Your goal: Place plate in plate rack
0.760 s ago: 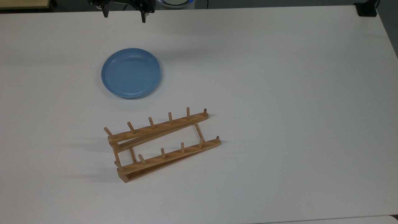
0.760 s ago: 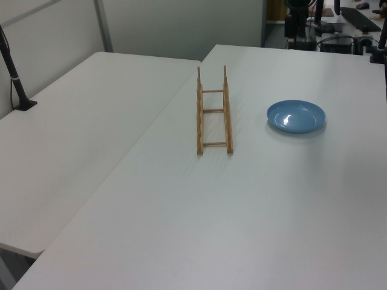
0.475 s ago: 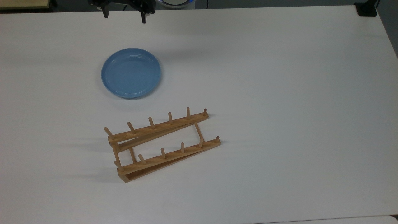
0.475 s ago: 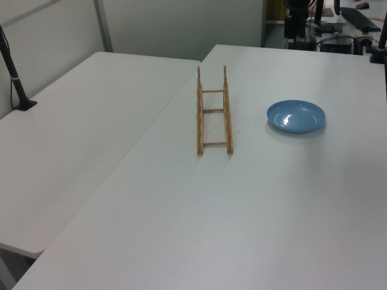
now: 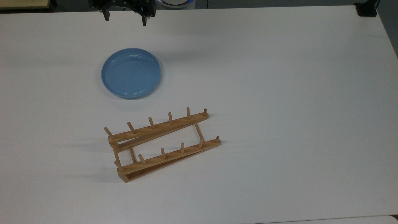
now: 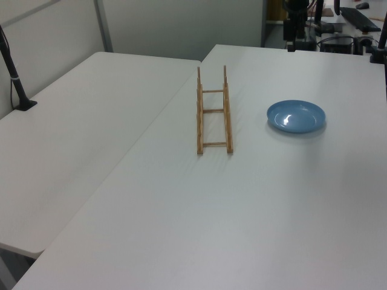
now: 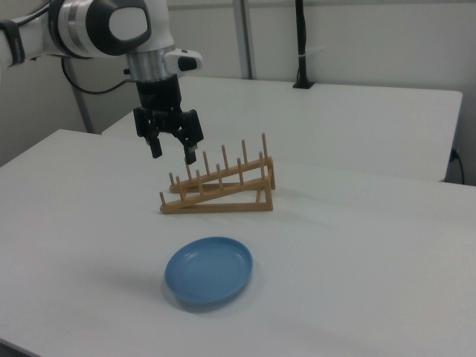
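A round light-blue plate (image 5: 131,72) with a raised rim lies flat on the white desk (image 5: 279,93), untouched, while the black two-finger gripper (image 7: 172,152) of a white robot arm (image 7: 111,26) hangs in the air with its jaws spread apart and nothing between them. In the right view the plate sits well below the jaws and slightly toward the right view's right; in the top view the gripper (image 5: 125,19) hovers near the desk's far edge, well apart from the plate. A light-brown wooden plate rack (image 5: 161,144) with two rows of upright pegs stands on the desk near the plate, on the side away from the gripper, holding nothing.
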`<state>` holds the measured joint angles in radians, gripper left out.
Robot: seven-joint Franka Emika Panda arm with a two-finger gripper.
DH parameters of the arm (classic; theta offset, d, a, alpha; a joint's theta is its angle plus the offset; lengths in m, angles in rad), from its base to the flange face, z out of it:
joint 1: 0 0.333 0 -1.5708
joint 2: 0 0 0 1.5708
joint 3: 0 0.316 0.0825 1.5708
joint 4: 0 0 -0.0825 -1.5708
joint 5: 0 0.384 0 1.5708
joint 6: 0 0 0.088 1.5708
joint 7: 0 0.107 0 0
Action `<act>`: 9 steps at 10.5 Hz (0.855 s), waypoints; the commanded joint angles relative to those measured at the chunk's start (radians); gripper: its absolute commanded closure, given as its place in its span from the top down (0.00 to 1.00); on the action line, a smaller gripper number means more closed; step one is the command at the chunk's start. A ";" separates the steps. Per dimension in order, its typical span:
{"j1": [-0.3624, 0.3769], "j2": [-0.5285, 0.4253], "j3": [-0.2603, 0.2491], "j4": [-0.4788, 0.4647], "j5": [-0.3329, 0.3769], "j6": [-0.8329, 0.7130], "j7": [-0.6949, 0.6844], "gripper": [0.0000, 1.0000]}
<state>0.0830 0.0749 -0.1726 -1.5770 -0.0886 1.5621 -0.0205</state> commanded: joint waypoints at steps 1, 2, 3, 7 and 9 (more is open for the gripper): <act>0.000 0.011 -0.002 0.005 0.021 0.012 -0.015 1.00; 0.000 0.013 -0.001 0.005 0.021 0.019 -0.031 1.00; -0.002 0.017 -0.001 0.005 0.023 0.041 -0.048 1.00; -0.076 0.097 -0.001 0.002 0.111 0.053 -0.237 1.00; -0.164 0.153 -0.001 0.005 0.196 0.055 -0.306 1.00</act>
<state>0.0092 0.1685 -0.1729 -1.5794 0.0216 1.5964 -0.2326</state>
